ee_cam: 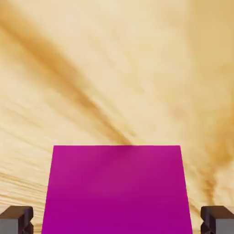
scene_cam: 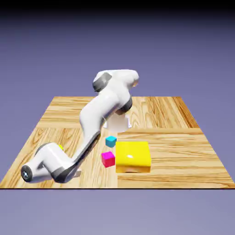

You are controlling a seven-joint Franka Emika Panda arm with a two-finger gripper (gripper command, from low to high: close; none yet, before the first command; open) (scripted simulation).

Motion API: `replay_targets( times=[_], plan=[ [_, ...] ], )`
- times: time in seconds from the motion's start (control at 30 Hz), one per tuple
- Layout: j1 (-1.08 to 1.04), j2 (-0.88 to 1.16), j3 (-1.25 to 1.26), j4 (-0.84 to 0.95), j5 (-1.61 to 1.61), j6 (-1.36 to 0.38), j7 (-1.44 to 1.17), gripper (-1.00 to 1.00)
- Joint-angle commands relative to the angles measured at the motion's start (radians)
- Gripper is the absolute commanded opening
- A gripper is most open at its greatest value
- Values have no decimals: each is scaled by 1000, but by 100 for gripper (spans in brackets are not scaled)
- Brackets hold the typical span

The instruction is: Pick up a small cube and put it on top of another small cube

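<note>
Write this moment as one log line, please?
phase: grasp approach | gripper: fingers either side of purple cube, contact unclear | cube: on table | lime cube: mostly hidden

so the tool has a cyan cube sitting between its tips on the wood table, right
Not quite: the cube between the tool's tips is purplish magenta, not cyan, as the hand view shows. It does sit between the tips, over the wood table. The cyan cube lies apart, next to the yellow block, in the exterior view.

Small cube [ee_cam: 117,189] between fingertips [ee_cam: 16,219] (wood behind)
</note>
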State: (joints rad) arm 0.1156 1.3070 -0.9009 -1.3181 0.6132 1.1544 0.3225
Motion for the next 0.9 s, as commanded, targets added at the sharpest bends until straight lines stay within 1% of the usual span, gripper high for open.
replay_targets(
  times=[0.0, 0.17, 0.23, 0.63, 0.83, 0.87],
  plan=[
    [-17, 2, 0, 36, -4, -22, 7, -100],
    [-99, 12, -2, 217, -18, -134, 46, -100],
    [-100, 12, -2, 219, -18, -135, 46, -100],
    [-535, -391, 282, -180, -175, 16, 301, -100],
    [-493, -431, 302, -392, -162, 177, 287, -100],
    [-493, -431, 302, -392, -162, 177, 287, 100]
  ],
)
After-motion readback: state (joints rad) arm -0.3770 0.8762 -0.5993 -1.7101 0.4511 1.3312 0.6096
